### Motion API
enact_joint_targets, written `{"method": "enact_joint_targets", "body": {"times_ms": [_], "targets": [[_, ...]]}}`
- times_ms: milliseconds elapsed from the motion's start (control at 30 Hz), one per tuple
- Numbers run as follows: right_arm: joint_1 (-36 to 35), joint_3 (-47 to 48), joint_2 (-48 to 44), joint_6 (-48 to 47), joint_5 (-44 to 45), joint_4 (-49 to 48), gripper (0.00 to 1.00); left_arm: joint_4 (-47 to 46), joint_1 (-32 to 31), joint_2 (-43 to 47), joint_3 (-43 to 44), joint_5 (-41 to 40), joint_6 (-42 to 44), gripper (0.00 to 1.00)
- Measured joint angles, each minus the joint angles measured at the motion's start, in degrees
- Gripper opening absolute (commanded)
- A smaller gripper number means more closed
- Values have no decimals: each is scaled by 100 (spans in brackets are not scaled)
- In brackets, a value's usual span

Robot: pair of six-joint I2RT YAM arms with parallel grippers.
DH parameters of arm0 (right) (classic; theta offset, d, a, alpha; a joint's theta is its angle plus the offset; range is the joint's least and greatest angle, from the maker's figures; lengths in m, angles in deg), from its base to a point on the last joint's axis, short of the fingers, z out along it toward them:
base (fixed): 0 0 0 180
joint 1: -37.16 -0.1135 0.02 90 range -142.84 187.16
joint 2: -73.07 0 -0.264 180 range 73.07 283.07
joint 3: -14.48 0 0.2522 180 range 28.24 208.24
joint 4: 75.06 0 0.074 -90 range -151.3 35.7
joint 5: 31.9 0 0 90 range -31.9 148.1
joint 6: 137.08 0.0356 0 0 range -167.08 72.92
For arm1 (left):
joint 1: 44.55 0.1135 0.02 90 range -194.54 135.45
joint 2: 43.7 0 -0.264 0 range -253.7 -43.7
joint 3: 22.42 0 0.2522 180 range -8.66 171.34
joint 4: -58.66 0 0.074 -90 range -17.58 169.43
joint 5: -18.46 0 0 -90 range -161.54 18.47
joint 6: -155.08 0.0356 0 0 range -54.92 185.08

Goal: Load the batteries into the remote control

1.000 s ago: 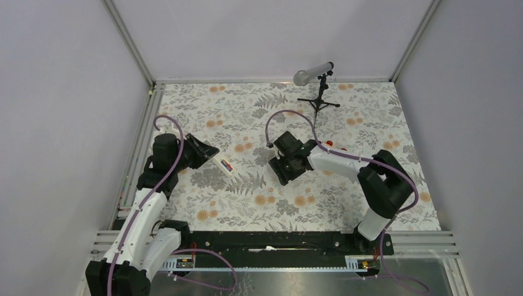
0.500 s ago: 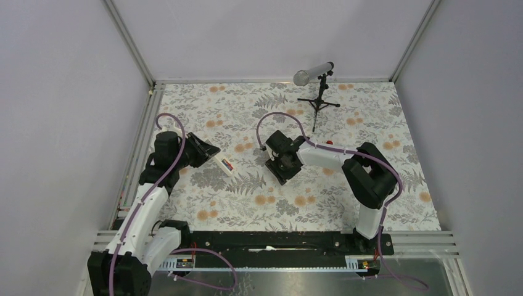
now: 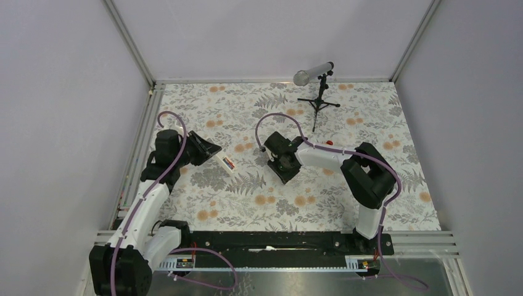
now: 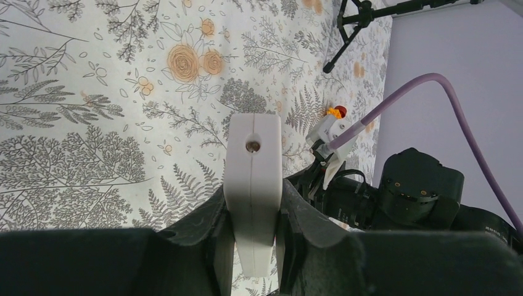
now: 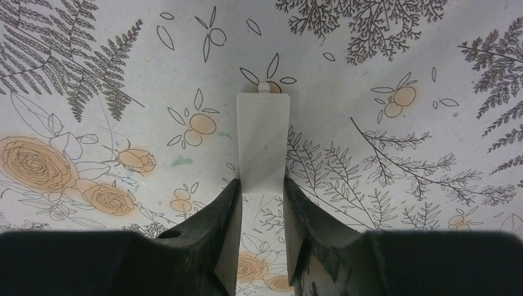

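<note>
Left wrist: one remote control (image 4: 253, 179); right: one cover (image 5: 263, 145).

Table (image 3: 370, 123) covered edge to edge in a pale floral print of grey ferns and orange blooms. Small black tripod stand (image 3: 317, 102) carrying a grey tube stands near the far edge, right of centre. Flat white cover piece (image 5: 263, 139) lies on the print around the table's middle. Tiny orange-red toy (image 3: 329, 143) just right of that, mostly hidden, details unclear.
</note>
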Motion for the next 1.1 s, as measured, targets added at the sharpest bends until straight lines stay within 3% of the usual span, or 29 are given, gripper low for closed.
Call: {"method": "enact_joint_targets", "body": {"times_ms": [267,433,767,1100], "targets": [[-13,-55,-317,103,72,-15,34,-568,-63,-186,-437,146,-109,0],[-13,-55,-603,179,-22,4,34,-890,-522,-542,-673,120,-223,0],[-13,-101,-1460,533,-782,63,35,-2297,-1698,-1897,-713,101,-319,0],[-17,-101,-2004,1209,-1486,98,35,-3950,-2050,-2144,-855,122,-682,0]]}}
